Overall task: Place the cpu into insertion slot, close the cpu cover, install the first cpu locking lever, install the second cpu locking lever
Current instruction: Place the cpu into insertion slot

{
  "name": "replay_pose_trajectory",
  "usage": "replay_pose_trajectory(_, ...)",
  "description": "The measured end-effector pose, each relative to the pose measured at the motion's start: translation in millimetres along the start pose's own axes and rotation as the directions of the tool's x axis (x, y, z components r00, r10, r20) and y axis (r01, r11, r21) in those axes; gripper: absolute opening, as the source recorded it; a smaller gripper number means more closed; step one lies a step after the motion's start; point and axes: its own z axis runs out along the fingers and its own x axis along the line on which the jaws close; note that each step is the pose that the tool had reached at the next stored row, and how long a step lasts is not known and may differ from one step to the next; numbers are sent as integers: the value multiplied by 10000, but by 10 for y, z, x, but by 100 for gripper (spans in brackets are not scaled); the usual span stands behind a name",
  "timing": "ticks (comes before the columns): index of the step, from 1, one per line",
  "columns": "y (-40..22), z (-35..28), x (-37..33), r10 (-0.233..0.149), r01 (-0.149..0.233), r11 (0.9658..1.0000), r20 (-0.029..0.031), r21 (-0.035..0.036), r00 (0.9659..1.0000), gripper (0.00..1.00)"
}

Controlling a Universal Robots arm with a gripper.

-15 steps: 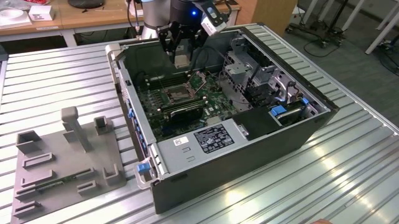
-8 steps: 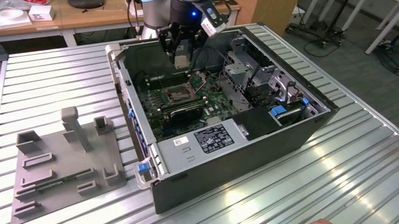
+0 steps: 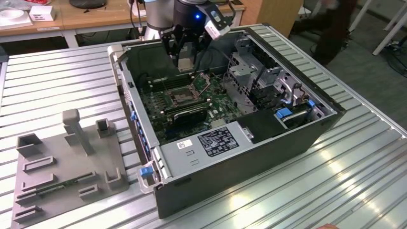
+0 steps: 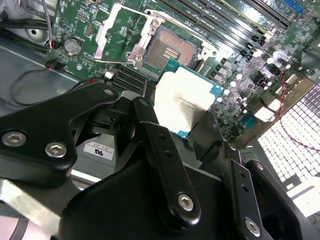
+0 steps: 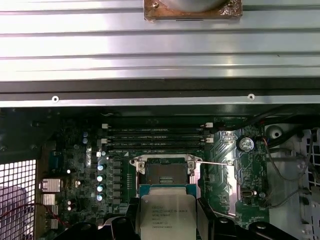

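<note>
The tool [image 3: 184, 62] is seen inside an open computer case [image 3: 254, 143] that lies on its side on the ribbed metal bench [image 3: 356, 181]. Its two black fingers [image 4: 150, 135] are clamped on opposite edges of the cpu [image 5: 167, 215], which is held flat with its silvery top facing the wrist cameras. The cpu is carried in the air over the green motherboard [image 5: 75, 165], near the insertion slot [image 5: 165, 172] but apart from it and not seated.

The insertion slot is left uncovered, and its field of contacts is exposed in both wrist views. The cpu cover [image 4: 144, 41] is swung up off the socket on its hinge, and green board can be seen through its window. A thin locking lever [image 5: 215, 162] is raised clear of the socket frame. A row of dark memory slots [image 5: 155, 137] is found just beside the socket.

At the exterior view's left, a grey fixture tray [image 3: 64, 162] with upright blocks is set on the bench, well apart from the case.
</note>
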Motion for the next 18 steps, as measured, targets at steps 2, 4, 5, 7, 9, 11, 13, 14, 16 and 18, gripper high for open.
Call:
replay_pose_trajectory(2,-1,4,0,0,0,10000,-1,2,10000,54)
replay_pose_trajectory(4,-1,7,0,0,0,10000,0,0,10000,54)
replay_pose_trajectory(5,-1,7,0,0,0,10000,-1,0,10000,54)
replay_pose_trajectory(7,-1,8,0,0,0,10000,0,0,10000,54)
replay_pose_trajectory(9,-1,9,0,0,0,10000,0,0,10000,54)
replay_pose_trajectory(11,-1,17,0,0,0,10000,1,-4,10000,54)
replay_pose_trajectory(13,-2,23,-1,0,0,10000,0,-1,10000,54)
replay_pose_trajectory(14,-3,27,0,0,0,10000,0,-1,10000,54)
replay_pose_trajectory(16,-3,34,-1,0,0,10000,0,0,10000,54)
replay_pose_trajectory(18,-4,38,-1,0,0,10000,-1,1,10000,54)
